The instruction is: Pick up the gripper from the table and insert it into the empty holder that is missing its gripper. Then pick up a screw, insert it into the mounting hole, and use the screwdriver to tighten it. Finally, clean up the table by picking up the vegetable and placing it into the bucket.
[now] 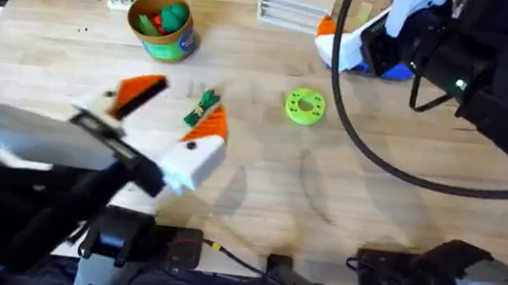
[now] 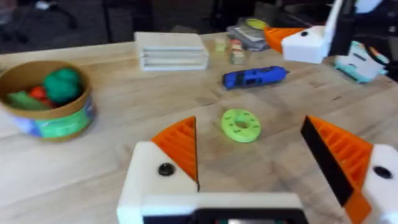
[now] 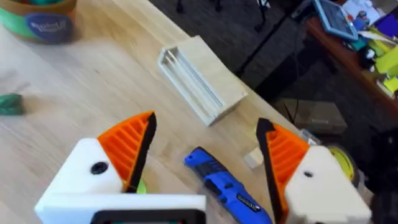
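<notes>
Both grippers carry orange pads on both fingers, so the pad-fitting step looks done, and the step in hand seems to be the screwdriver. The right gripper (image 3: 202,165) hovers with its fingers spread and empty over the screwdriver (image 3: 227,186), which lies flat on the table (image 1: 391,206) at the far right, just beside a pale wooden block (image 3: 199,78). The next move calls for lowering so the fingers straddle the blue handle, then closing squarely on it; no screw can be made out. The left gripper (image 2: 267,165) also hangs released, holding nothing, above the near-left of the table, close to the vegetable (image 1: 203,108), which sits between its fingers in the overhead view. The bucket (image 1: 162,25) stands at the far left with red and green toys inside, well apart from the green disc (image 1: 304,106) at mid-table. The bucket's label and a sticker on the screwdriver handle carry writing, too blurred to read.
</notes>
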Available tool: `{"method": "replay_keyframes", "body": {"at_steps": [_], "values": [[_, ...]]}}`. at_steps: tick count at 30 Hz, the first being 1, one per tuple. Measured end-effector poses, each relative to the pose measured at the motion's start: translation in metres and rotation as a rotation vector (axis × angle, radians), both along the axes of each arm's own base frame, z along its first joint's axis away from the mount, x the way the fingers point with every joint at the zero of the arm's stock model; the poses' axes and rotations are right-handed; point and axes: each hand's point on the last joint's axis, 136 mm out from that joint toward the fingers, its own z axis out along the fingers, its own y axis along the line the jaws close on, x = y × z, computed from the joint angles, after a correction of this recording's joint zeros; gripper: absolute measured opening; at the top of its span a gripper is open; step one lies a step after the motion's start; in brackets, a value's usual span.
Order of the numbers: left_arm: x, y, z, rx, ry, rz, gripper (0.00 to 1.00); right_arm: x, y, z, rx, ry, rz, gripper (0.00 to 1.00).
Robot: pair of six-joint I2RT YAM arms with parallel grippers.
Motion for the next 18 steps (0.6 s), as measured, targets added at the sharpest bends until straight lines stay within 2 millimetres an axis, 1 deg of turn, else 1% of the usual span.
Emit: {"method": "replay_keyframes", "body": {"at_steps": [1,5,9,11,13,14,18], "values": [[-0.003,0.010,0.008,0.017,0.030,0.056,0.993,0.000,0.002,0.002,0.007,-0.006,0.009,0.992],[-0.011,0.039,0.026,0.092,0.158,0.218,0.992,-0.001,0.007,0.004,0.025,-0.009,0.035,0.992],[-0.015,0.059,0.033,0.182,0.334,0.313,0.992,-0.003,0.010,0.005,0.033,-0.006,0.051,0.992],[-0.008,0.067,0.038,0.233,0.399,0.349,0.993,-0.003,0.010,0.004,0.034,-0.006,0.053,0.992],[0.006,0.071,0.041,0.270,0.432,0.368,0.992,-0.003,0.010,0.004,0.034,-0.005,0.055,0.992],[0.013,0.072,0.040,0.286,0.451,0.373,0.993,-0.003,0.010,0.004,0.035,-0.005,0.056,0.992],[0.034,0.073,0.019,0.348,0.566,0.373,0.993,-0.003,0.011,0.004,0.035,-0.004,0.057,0.992]]}}
